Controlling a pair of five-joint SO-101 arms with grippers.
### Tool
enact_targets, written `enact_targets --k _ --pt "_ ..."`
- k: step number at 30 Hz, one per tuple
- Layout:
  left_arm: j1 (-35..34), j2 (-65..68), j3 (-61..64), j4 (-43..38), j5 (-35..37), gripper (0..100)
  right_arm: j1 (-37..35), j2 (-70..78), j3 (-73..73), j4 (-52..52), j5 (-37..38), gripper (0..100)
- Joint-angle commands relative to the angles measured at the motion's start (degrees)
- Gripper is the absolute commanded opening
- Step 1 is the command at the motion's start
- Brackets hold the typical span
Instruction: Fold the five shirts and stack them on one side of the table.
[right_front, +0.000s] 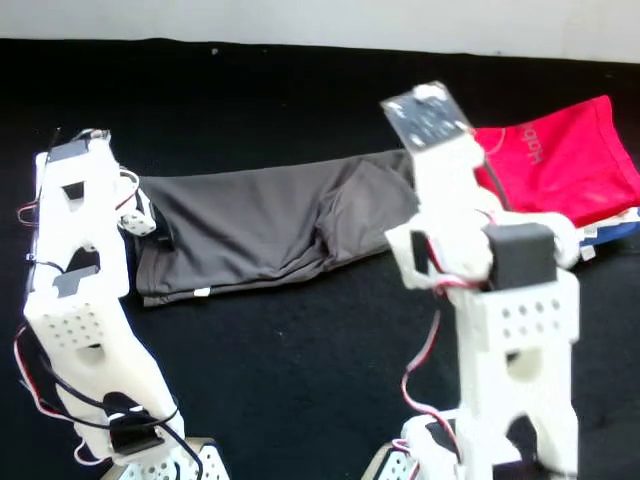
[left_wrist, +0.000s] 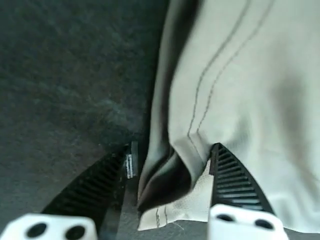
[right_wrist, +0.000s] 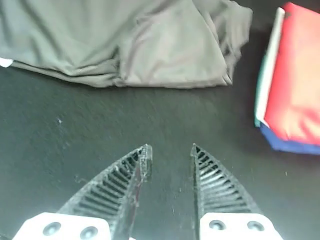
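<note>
Grey shirt (right_front: 260, 225), high view: folded into a long strip across the centre of the table (right_front: 300, 380), running 9 o'clock to 1 o'clock; stack (right_front: 610, 225) at 2 o'clock with red shirt (right_front: 560, 160) on top, just beside the strip's 1 o'clock end; left gripper (right_front: 155, 232) sits at the strip's 9 o'clock end; right arm (right_front: 500, 300) stands at 5 o'clock.

Left wrist view: my left claw is released, jaws wide, straddling the grey shirt's hemmed corner; one finger (left_wrist: 227, 175) touches cloth, the other is over black table.

Right wrist view: right gripper (right_wrist: 170, 149) released, jaws apart over bare table; near the grey shirt, not touching; I see white and blue layers under the red in the stack.
</note>
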Motion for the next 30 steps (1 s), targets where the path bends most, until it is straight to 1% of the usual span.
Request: enact_targets --k 1,6,7,8,10,11,12,14,17,23,27,29,30 --pt "2.24 3.3 -5.23 3.43 2.64 24 3.38 -5.85 3.74 0.48 0.7 13.3" --pt "4.26 9.01 -14.37 11.25 2.55 23 6.37 -9.19 7.34 0.4 0.7 13.3" --pt "4.26 10.33 -16.04 12.66 2.46 20 7.43 -9.36 7.87 0.4 0.7 13.3" --pt "4.0 11.82 -17.8 13.98 2.46 15 8.66 -9.36 8.31 0.4 0.7 13.3" --pt "2.77 14.46 -20.88 16.35 2.37 2 11.3 -9.27 9.19 0.13 0.7 13.3" --pt "1.8 15.6 -22.29 17.41 1.67 0 12.62 -9.45 9.98 -0.84 0.7 13.3" --pt "0.75 16.48 -23.69 18.46 0.18 3 14.11 -9.8 11.3 -1.98 0.7 13.3" --pt "-2.24 17.63 -26.51 20.22 -1.93 0 17.27 -9.89 14.11 -4.7 0.7 13.3" --pt "-8.57 17.8 -30.37 21.1 -4.22 1 20.62 -9.89 20.44 -9.8 0.7 13.3" --pt "-22.9 17.89 -41.1 21.19 -13.98 1 21.23 -9.89 36.62 -20.18 0.62 13.3" --pt "-30.29 17.8 -46.37 21.19 -18.55 1 21.41 -9.98 42.95 -25.71 0.44 13.0" --pt "-32.92 17.8 -48.92 21.19 -20.22 1 21.14 -9.98 43.74 -26.07 0.44 8.7" --pt "-33.89 17.8 -49.98 21.19 -20.84 1 21.14 -9.98 43.74 -26.07 0.44 3.7"
